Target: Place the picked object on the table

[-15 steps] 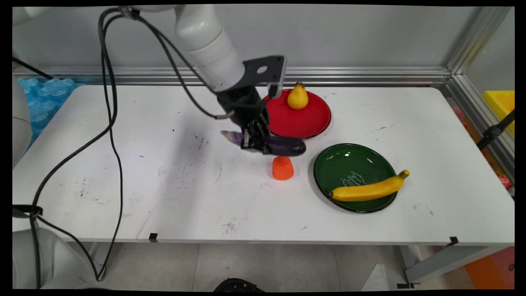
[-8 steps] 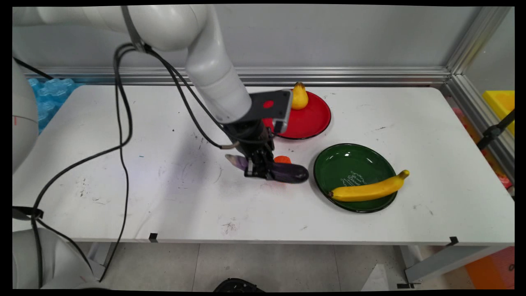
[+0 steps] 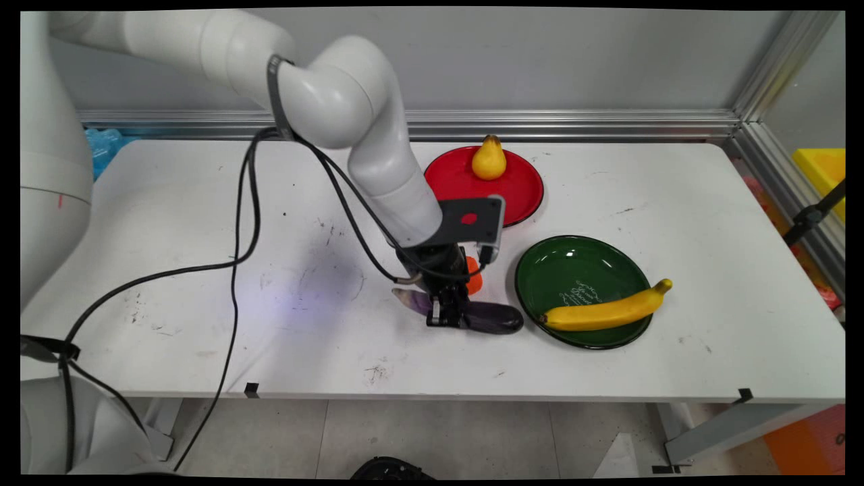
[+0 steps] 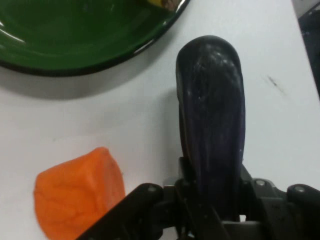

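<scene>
A pear (image 3: 489, 159) is sitting at twelve o'clock on the red plate (image 3: 521, 196); a banana (image 3: 605, 310) is lying across the green plate (image 3: 574, 270) at five.

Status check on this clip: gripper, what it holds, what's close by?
Gripper shut on eggplant, low at the table. Orange piece just behind it, apart. Green plate with banana right of eggplant's tip.

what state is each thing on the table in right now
gripper: shut on the eggplant, low at the table
eggplant: held lengthwise between the jaws, beside the green plate
orange piece: loose on the table, next to the eggplant, partly hidden in the main view
green plate: flat on the table, holds the banana
banana: lying across the green plate's near rim
red plate: flat, holds the pear
pear: upright on the red plate
</scene>
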### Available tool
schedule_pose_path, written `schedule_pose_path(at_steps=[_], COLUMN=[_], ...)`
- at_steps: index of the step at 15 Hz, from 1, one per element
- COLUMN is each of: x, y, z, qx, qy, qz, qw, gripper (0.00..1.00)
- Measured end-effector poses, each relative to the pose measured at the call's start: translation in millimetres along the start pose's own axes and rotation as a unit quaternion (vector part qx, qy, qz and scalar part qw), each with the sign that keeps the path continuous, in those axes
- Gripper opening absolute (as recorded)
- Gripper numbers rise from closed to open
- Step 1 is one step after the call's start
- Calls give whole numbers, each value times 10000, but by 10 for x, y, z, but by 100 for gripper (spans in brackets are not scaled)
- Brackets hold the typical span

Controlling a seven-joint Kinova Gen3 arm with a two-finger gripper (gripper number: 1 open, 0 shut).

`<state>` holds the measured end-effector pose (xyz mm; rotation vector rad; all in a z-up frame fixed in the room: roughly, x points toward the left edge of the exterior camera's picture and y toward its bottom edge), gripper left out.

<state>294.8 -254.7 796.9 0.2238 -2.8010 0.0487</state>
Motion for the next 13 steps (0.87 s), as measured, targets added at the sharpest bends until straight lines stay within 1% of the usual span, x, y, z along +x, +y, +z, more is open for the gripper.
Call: schedule_pose_path(at_steps=[6,7,10,13], x=[-23,-24,-14,-1], y=[-19,-23,-30,-31], z=[288,314,360,312], qx=[-81,-86,-98,-85], qy=[-51,-43,9,96], qz=[-55,-63,-60,-47], qw=[9999,9999,9999,9999], gripper=[0,100,100,100])
